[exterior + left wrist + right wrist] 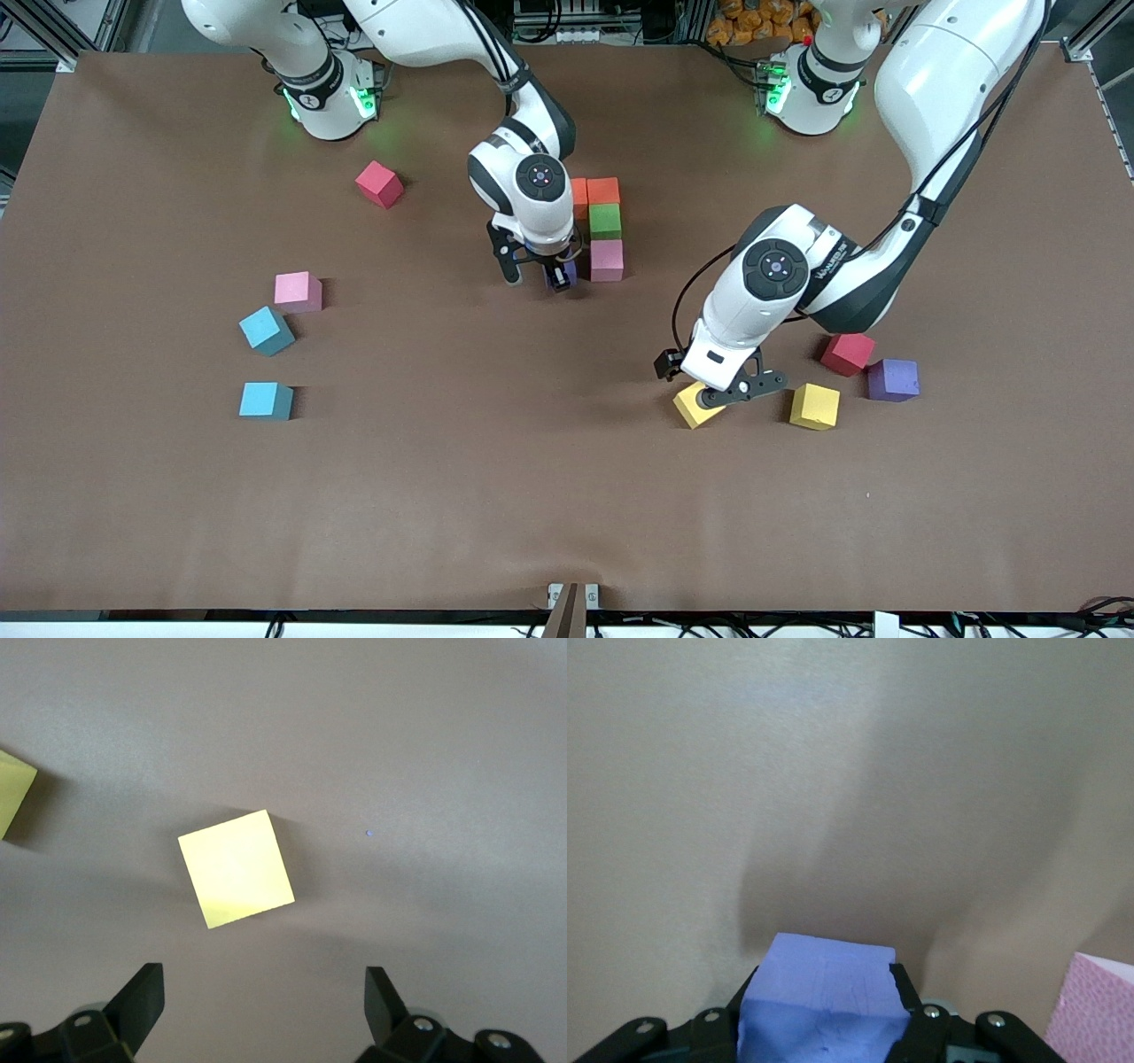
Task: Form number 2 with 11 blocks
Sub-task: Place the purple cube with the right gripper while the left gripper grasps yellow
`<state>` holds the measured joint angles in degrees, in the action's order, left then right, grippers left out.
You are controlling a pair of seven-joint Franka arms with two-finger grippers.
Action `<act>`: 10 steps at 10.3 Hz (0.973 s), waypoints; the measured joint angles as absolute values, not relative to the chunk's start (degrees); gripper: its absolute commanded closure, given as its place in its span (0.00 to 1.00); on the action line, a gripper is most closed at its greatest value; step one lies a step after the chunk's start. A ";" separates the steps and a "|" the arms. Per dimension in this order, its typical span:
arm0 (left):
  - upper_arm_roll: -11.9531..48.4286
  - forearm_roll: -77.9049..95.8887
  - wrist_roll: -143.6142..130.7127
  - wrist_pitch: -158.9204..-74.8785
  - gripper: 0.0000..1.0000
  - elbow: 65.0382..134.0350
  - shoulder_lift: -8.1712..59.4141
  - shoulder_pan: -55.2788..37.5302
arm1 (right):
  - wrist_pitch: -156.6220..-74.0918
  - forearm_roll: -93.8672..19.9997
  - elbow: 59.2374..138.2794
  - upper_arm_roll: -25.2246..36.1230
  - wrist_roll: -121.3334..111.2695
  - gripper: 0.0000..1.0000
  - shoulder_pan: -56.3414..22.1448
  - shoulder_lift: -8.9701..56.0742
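At the table's middle, the number 2 stands as two orange blocks (603, 190), a green block (605, 221) and a pink block (607, 260). My right gripper (558, 275) is shut on a purple block (824, 1001), held low right beside that pink block (1094, 1010). My left gripper (709, 390) hangs open over a yellow block (236, 868), which lies tilted on the table and clear of both fingers (142, 997). A second yellow block (815, 406) lies beside it, toward the left arm's end.
A red block (847, 353) and a purple block (892, 379) lie by the second yellow one. Toward the right arm's end lie a red block (379, 183), a pink block (298, 291) and two light blue blocks (267, 330) (265, 400).
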<state>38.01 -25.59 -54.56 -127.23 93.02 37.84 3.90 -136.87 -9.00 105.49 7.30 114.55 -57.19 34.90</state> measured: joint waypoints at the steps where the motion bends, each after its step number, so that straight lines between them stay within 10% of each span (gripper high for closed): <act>1: 37.58 -25.59 -52.67 -127.17 0.00 93.01 37.98 3.89 | -136.06 -9.01 105.31 7.30 115.58 1.00 -57.53 34.88; 10: 32.37 -25.56 -45.11 -119.01 0.00 84.00 44.39 0.58 | -135.73 -10.03 103.10 7.54 117.54 1.00 -58.13 35.01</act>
<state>32.37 -25.56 -45.11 -119.01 84.00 44.39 0.58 -135.73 -10.03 103.10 7.54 117.54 -58.13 35.01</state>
